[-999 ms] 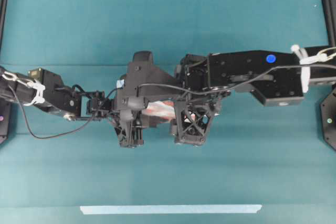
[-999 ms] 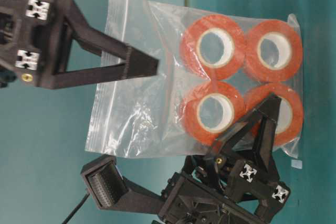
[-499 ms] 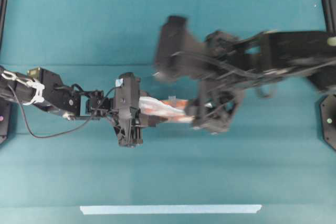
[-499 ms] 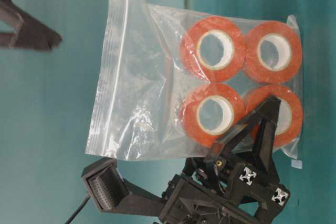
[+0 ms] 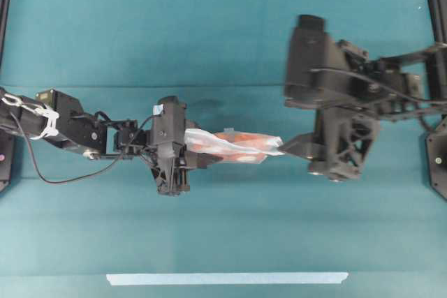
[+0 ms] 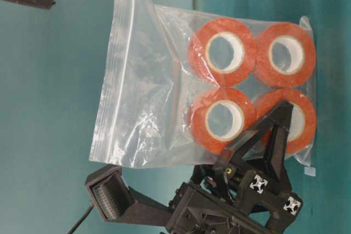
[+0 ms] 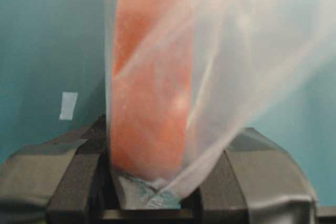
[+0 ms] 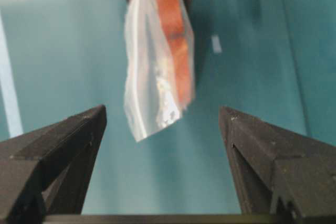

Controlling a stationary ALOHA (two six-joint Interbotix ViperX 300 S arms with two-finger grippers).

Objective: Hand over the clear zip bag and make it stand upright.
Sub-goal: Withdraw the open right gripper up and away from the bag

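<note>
Bag clamped in left tool – right tool apart, agape

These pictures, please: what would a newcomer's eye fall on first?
Probably the bag, filling the table-level view with four orange-red tape rolls packed at its right end. Overhead, the left pincer clamps one end of it at mid-table, while the right pincer stands wide open, clear of the bag's free end.

Crinkly glossy plastic clear zip bag

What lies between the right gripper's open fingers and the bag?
Nothing: in the right wrist view, only bare teal table separates the right gripper from the bag.
</note>
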